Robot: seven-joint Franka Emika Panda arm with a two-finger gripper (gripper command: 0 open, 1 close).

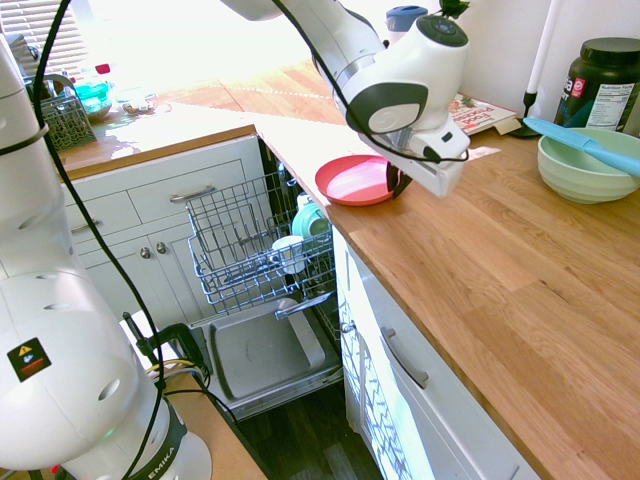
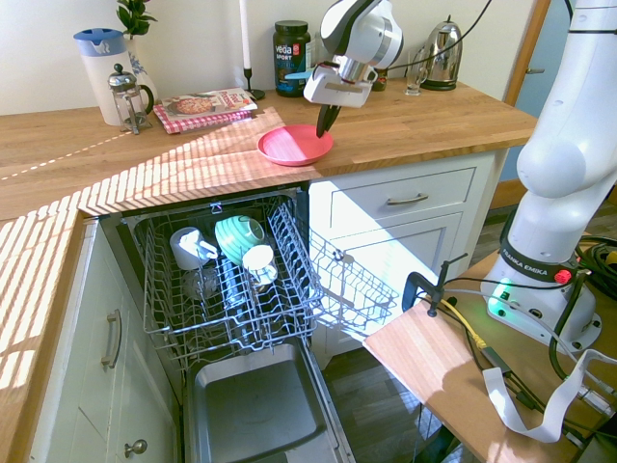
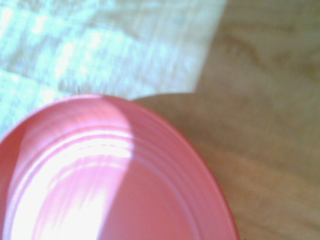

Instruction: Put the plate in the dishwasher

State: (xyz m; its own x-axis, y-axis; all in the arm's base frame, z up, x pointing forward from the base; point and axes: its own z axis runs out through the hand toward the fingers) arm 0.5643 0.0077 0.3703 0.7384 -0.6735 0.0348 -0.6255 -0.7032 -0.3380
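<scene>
Pincer (image 1: pixel 398 181): one, fingers together, closed on the rim of the plate (image 1: pixel 352 182). Plate: coral-red, one, at the worktop (image 1: pixel 480 260); any lift, cannot tell. Done: grasp, by the look of it. Left: carry, lowering into the dishwasher (image 2: pixel 195 333), release. Dishwasher: open, rack out, part-loaded. Lettering: "VEGA SPORT" on dark tub (image 2: pixel 291 60); "FRANKA EMIKA" on arm base (image 2: pixel 540 289).

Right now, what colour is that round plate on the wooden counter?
Coral pink round plate, seen best in the second exterior view.
</scene>
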